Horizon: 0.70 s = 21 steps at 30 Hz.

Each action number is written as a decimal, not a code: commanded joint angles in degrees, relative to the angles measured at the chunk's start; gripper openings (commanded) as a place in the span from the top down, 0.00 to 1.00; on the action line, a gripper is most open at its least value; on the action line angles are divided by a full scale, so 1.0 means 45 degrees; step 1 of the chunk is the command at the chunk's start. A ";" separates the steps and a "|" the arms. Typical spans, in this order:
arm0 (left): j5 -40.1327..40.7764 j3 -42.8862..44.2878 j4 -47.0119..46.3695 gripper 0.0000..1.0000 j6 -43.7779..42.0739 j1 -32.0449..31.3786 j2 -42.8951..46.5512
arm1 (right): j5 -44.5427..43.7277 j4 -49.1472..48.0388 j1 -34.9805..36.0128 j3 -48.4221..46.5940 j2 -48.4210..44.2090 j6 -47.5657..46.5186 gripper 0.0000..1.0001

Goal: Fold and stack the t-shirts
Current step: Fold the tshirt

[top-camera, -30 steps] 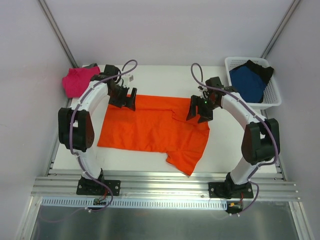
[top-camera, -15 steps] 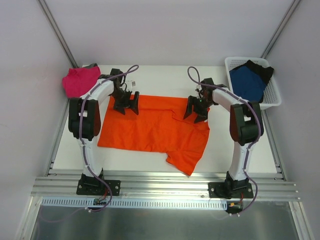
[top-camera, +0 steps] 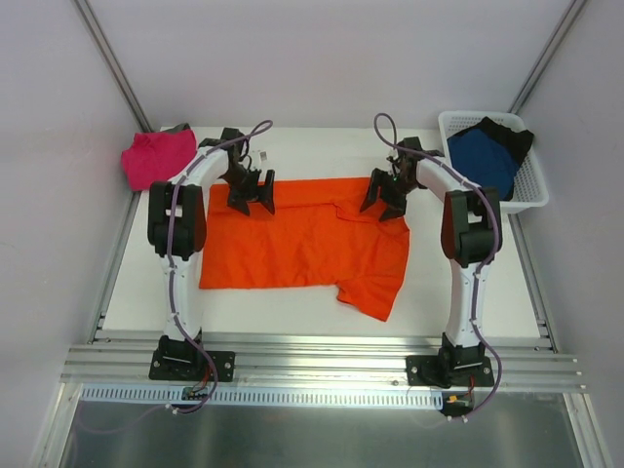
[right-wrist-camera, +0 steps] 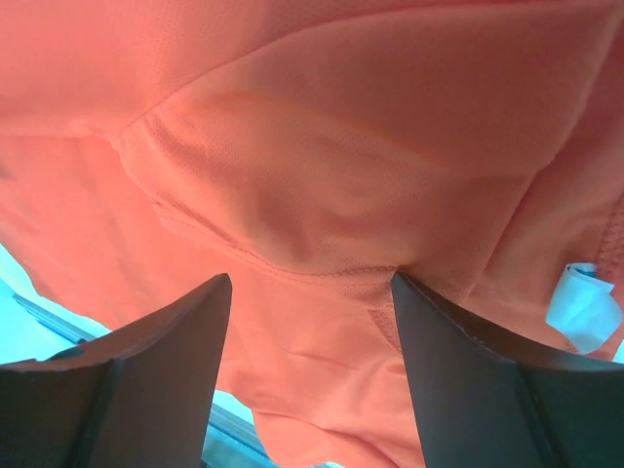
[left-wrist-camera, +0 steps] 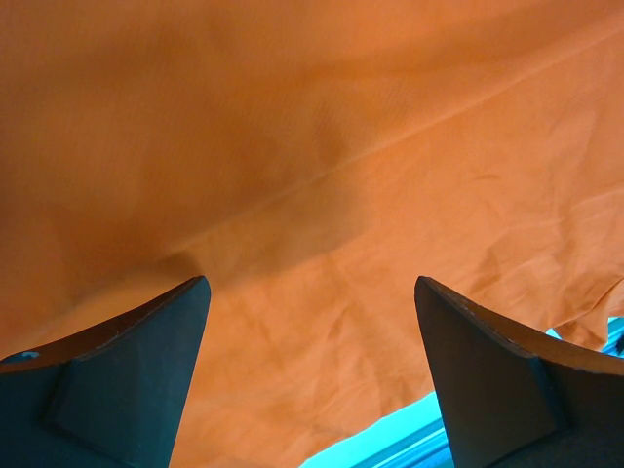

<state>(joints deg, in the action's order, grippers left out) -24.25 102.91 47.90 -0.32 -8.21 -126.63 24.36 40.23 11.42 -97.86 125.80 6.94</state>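
The bright orange t-shirt [top-camera: 302,244] lies spread on the white table, one sleeve hanging toward the near right. My left gripper [top-camera: 251,195] sits over its far left edge and my right gripper [top-camera: 385,200] over its far right part by the collar. Both are open, with the jaws wide apart just above the cloth. Orange cloth fills the left wrist view [left-wrist-camera: 322,146] between the open fingers [left-wrist-camera: 146,351]. The right wrist view shows a collar seam [right-wrist-camera: 292,263] and a white label [right-wrist-camera: 583,304]. The magenta-pink t-shirt [top-camera: 156,156] lies bunched at the far left. The dark blue t-shirt [top-camera: 483,161] and the black t-shirt [top-camera: 509,132] are in the basket.
The white mesh basket [top-camera: 531,200] stands at the far right corner. Grey walls close in the table on three sides. A metal rail [top-camera: 312,356] runs along the near edge by the arm bases.
The right gripper has moved toward the far edge of the table. The orange shirt has shifted the same way, its near edge and sleeve drawn back from the front.
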 commanded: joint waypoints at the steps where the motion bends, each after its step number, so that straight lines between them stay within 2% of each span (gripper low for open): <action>1: -0.0470 0.1288 0.0371 0.13 0.0519 0.0183 -0.0549 | -0.0023 0.0065 -0.0057 -0.0965 0.0579 0.0040 0.29; 9: -0.0217 0.3203 0.0410 0.13 0.0578 0.0281 -0.1742 | -0.0062 -0.0072 -0.0038 -0.1748 0.1127 0.0040 0.29; 18: 0.0018 0.4101 0.0391 0.13 0.0676 0.0437 -0.2797 | -0.0140 -0.0209 -0.0058 -0.1436 0.0913 0.0079 0.29; 21: 0.0116 0.4045 0.0391 0.13 0.0579 0.0457 -0.2469 | -0.0120 -0.0268 -0.0038 -0.1319 0.0757 0.0060 0.29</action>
<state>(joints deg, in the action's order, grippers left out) -25.04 120.09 48.84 2.42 -6.96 -137.58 24.69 39.62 11.22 -104.22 129.73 7.05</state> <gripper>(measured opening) 0.871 0.714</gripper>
